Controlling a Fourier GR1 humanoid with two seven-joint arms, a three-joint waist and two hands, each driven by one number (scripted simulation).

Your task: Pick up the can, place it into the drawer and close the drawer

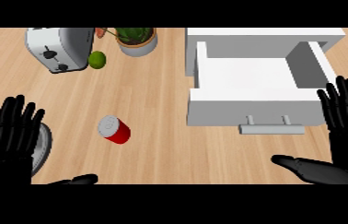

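Observation:
A red can with a silver top stands on the wooden counter, left of centre. A white drawer stands pulled open at the upper right, its inside bare, with a grey handle on its front. My left hand shows at the left edge, open with fingers straight, well left of the can. At the right edge my right hand is open too, fingers up beside the drawer's front corner, thumb stretched out below.
A silver toaster sits at the back left, a green lime beside it and a potted plant further right. A grey round plate lies partly under my left hand.

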